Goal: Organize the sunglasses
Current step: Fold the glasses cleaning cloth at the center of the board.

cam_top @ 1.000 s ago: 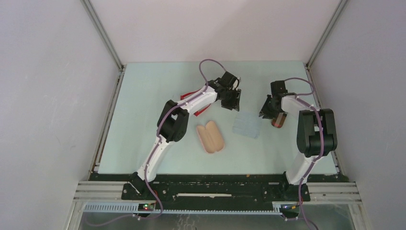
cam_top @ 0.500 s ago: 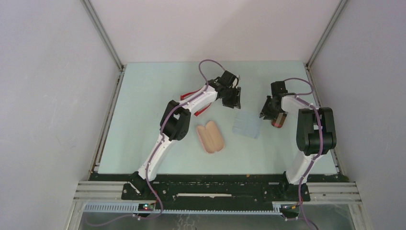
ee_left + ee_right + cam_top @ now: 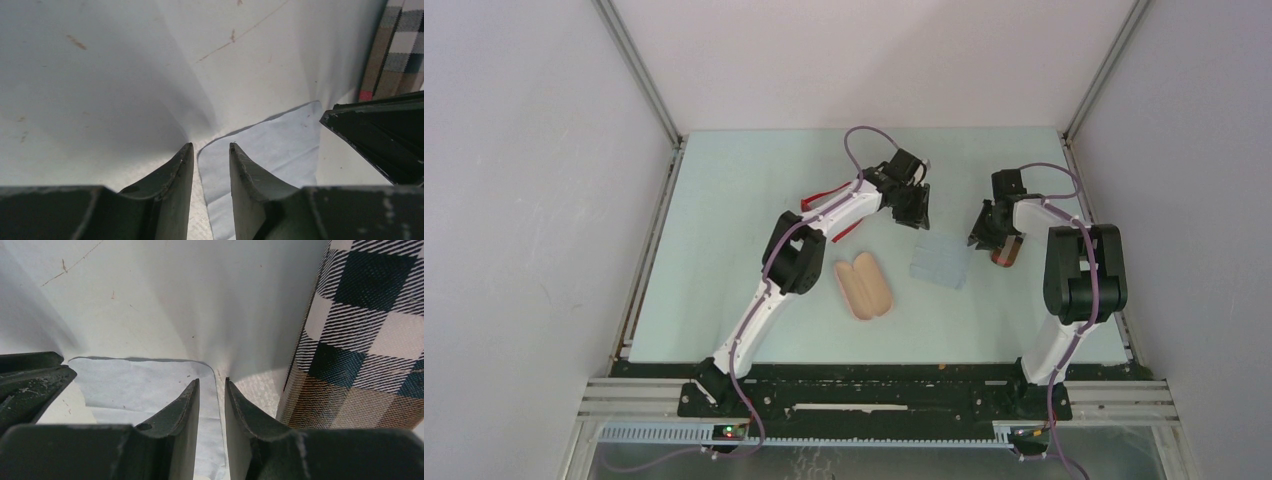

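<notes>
Left pincer [image 3: 210,146] and right pincer [image 3: 210,381] stood narrowly parted astride corners of the blue cloth [image 3: 272,145] — the red sunglasses [image 3: 817,201], probably light yet scratch-prone, looked best taken by the frame.

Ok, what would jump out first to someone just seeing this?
Both arms reach to the far middle of the table, jaws slightly apart at the far corners of a pale blue cloth. A plaid case sits just right of the right arm's jaws; an open pink case lies nearer the bases, and the red sunglasses are half hidden under the left arm.
</notes>
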{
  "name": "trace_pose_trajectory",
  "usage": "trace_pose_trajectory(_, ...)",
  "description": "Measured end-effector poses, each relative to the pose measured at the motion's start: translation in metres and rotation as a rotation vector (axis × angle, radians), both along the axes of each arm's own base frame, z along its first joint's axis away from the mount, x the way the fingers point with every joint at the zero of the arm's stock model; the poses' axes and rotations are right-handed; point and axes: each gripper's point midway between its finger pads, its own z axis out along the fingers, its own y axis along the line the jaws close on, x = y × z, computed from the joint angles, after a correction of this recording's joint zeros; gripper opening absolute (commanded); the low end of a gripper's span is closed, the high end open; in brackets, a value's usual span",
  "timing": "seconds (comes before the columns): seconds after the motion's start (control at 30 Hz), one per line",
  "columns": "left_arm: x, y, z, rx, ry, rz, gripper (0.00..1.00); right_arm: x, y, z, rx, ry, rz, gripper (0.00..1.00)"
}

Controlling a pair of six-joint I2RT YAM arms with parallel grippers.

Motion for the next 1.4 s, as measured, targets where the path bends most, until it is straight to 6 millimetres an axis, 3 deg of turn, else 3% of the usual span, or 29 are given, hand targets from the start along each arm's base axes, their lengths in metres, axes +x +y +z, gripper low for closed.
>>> trace_pose_trajectory(0.67,-0.015,-0.002,-0.004,0.004,0.048,-0.034,0.13,0.003,0.001,-0.004,0.005,0.011,0.011,0.32)
trace_pose_trajectory(0.87,-0.015,-0.001,-0.004,0.008,0.048,-0.032,0.01,0.009,0.000,-0.005,-0.002,0.004,0.017,0.21)
trace_pose_trajectory(1.13,-0.015,-0.001,-0.005,0.007,0.050,-0.032,0.00,0.009,0.001,-0.006,-0.004,0.006,0.026,0.06)
trace_pose_trajectory(1.2,-0.016,-0.002,-0.004,0.005,0.052,-0.032,0.00,0.009,0.001,-0.006,-0.004,0.006,0.025,0.11)
trace_pose_trajectory(1.3,-0.016,-0.002,-0.004,0.005,0.052,-0.032,0.00,0.009,0.001,-0.006,-0.005,0.006,0.024,0.31)
trace_pose_trajectory(1.4,-0.016,-0.002,-0.004,0.005,0.052,-0.032,0.00,0.009,0.002,-0.005,-0.007,0.002,0.030,0.34)
